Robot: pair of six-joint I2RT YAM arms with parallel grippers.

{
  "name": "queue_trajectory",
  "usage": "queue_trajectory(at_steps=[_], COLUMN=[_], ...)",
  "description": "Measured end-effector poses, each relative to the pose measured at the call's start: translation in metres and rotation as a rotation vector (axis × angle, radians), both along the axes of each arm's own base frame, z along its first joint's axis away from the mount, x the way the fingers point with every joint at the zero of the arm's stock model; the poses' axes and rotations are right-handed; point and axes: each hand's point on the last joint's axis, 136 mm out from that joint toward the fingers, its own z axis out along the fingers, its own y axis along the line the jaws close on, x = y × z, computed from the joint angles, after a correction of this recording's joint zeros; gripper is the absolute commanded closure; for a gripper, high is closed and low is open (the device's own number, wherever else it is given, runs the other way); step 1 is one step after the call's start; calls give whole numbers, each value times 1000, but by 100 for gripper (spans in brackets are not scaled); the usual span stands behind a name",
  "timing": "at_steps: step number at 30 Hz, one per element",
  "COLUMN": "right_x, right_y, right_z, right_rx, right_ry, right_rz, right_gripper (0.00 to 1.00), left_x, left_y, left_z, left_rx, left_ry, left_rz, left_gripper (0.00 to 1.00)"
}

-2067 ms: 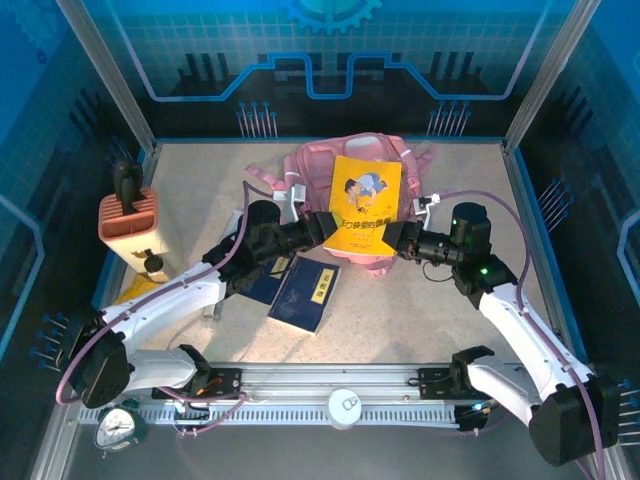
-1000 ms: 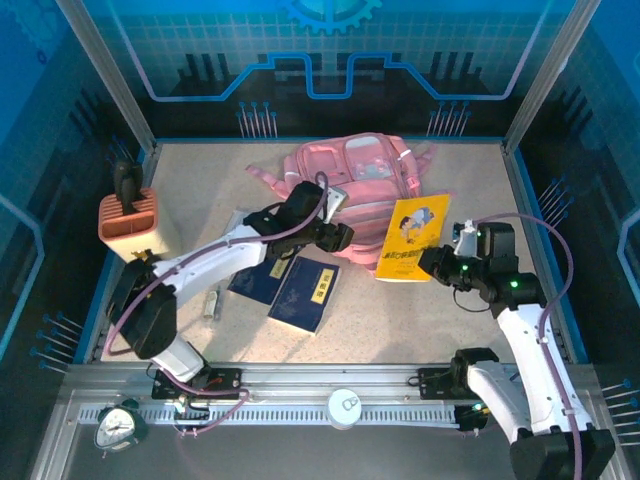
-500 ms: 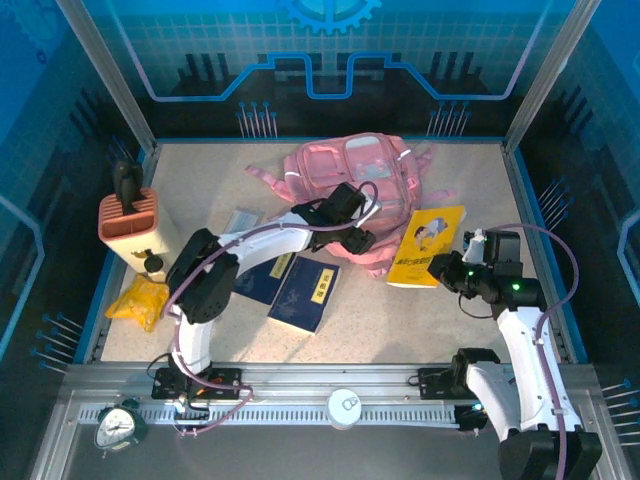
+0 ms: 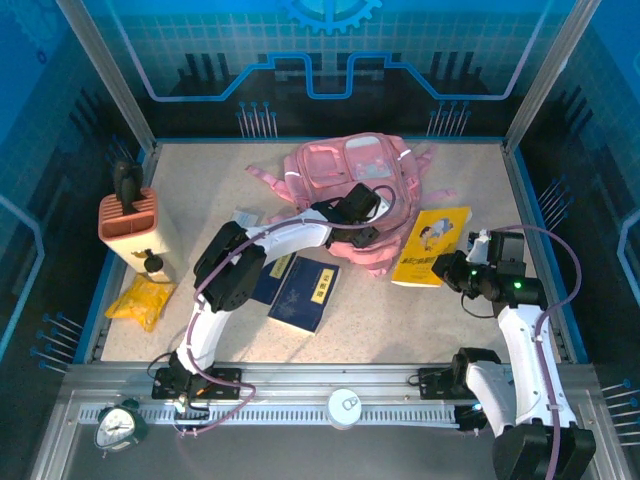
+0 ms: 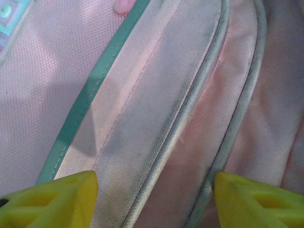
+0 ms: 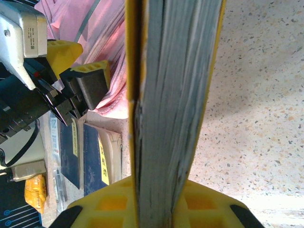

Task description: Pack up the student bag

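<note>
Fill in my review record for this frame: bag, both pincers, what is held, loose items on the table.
bag: pink, lying at the far middle of the table
left pincer: open, fingers spread over the bag's fabric
right pincer: shut on the yellow book
yellow book: held by its edge, right of the bag, outside it
blue books: two, flat on the table, nearer than the bag
orange box: at the table's left side

Robot lab cell. Aluminium posts (image 4: 100,70) frame a speckled table (image 4: 400,320). Blue circuit-print panels (image 4: 200,60) with a gear emblem (image 4: 330,12) close the 12 o'clock side. Two arm bases (image 4: 190,384) bolt to a rail (image 4: 300,385) at 6 o'clock.
</note>
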Motion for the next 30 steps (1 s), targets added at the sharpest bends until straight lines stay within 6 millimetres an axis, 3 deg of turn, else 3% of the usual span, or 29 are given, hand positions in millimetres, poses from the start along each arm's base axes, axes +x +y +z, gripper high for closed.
queue_trajectory(at_steps=[7, 14, 21, 25, 30], right_x=[0, 0, -1, -2, -2], right_y=[0, -1, -3, -1, 1], right_z=[-2, -1, 1, 2, 9], right_rx=[11, 21, 20, 27, 37], right_ry=[3, 1, -6, -4, -17], right_rz=[-1, -7, -13, -8, 3], right_gripper=[90, 90, 90, 90, 89], left_x=[16, 21, 23, 25, 32], left_y=[-12, -10, -9, -7, 2], left_z=[-6, -5, 0, 17, 57], left_rx=[28, 68, 107, 130, 120], left_ry=[-24, -40, -70, -106, -160], left_rz=[-10, -19, -57, -83, -87], left_gripper=[45, 76, 92, 100, 100])
